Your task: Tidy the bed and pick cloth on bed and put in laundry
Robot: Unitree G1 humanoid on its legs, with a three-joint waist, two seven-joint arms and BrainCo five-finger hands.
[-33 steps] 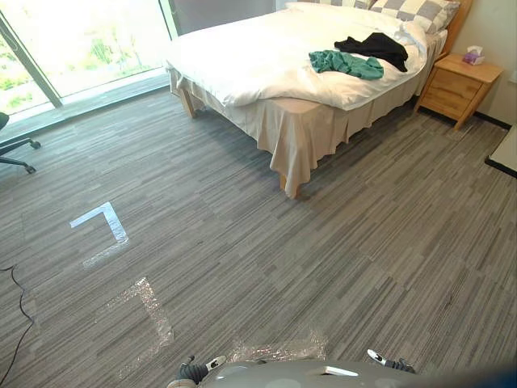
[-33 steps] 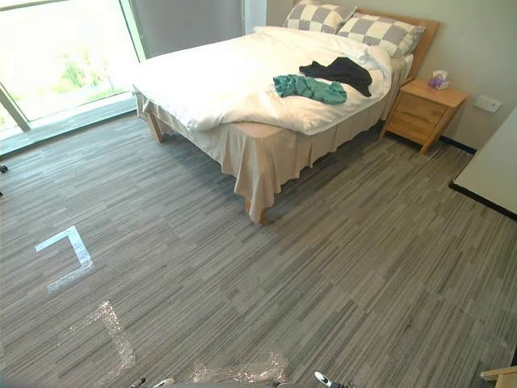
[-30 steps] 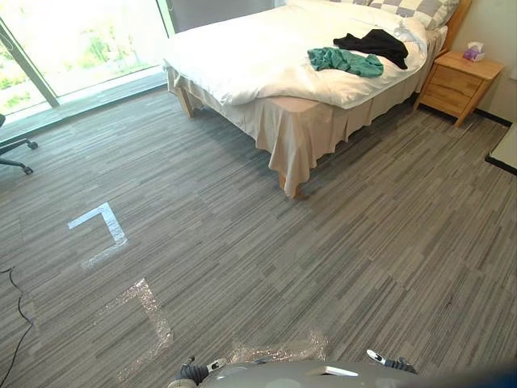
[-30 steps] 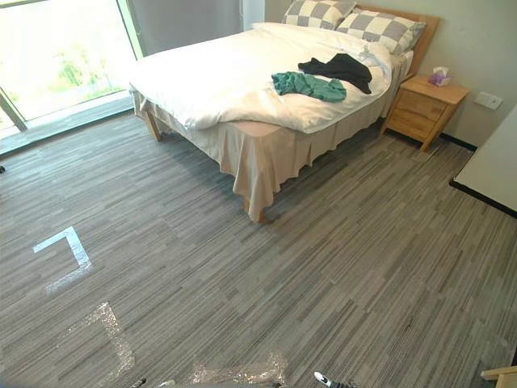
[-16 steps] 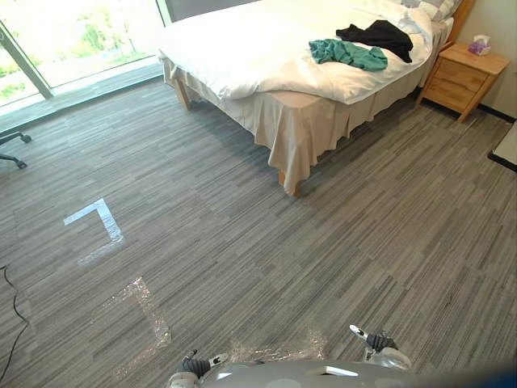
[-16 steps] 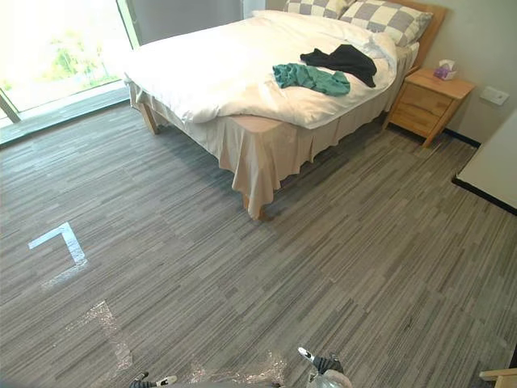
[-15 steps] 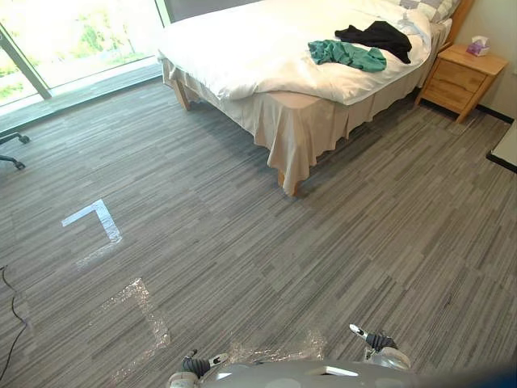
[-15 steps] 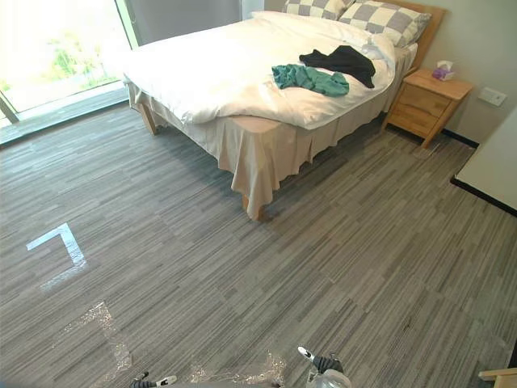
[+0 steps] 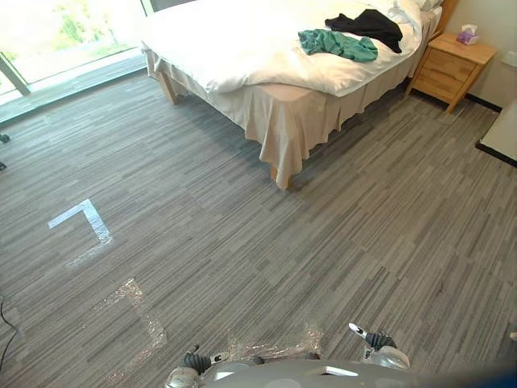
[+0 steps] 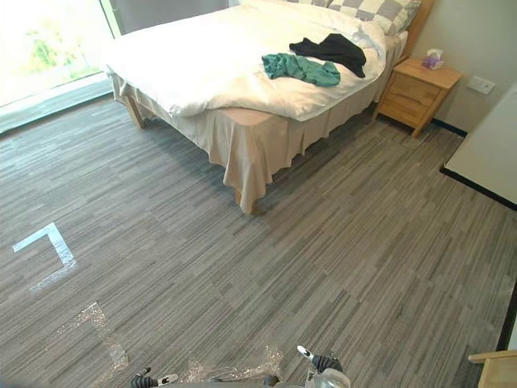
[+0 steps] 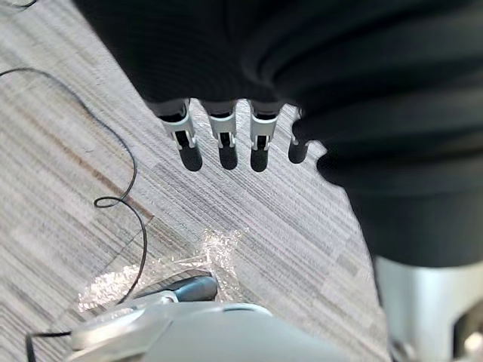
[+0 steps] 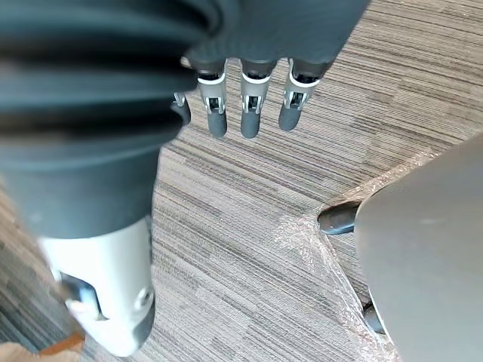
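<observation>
A bed [image 9: 242, 48] with a rumpled white duvet stands at the far side of the room. A green cloth [image 9: 338, 44] lies crumpled on the duvet near the right edge, and a black cloth [image 9: 365, 24] lies just beyond it, toward the checked pillows [image 10: 380, 10]. My left hand [image 11: 224, 143] hangs over the grey floor with straight fingers and holds nothing. My right hand [image 12: 253, 113] hangs the same way, also with nothing in it. Both hands are far from the bed.
A wooden nightstand [image 9: 451, 71] with a tissue box [image 9: 467, 34] stands right of the bed. A white surface with a black edge [image 10: 485, 162] lies at the right. Tape marks [image 9: 81, 230] are on the grey striped floor. A bright window [image 9: 65, 32] is beyond the bed's left.
The whole picture has shifted: the camera has moved, and the bed now sits higher and further left. The cloths lie as before.
</observation>
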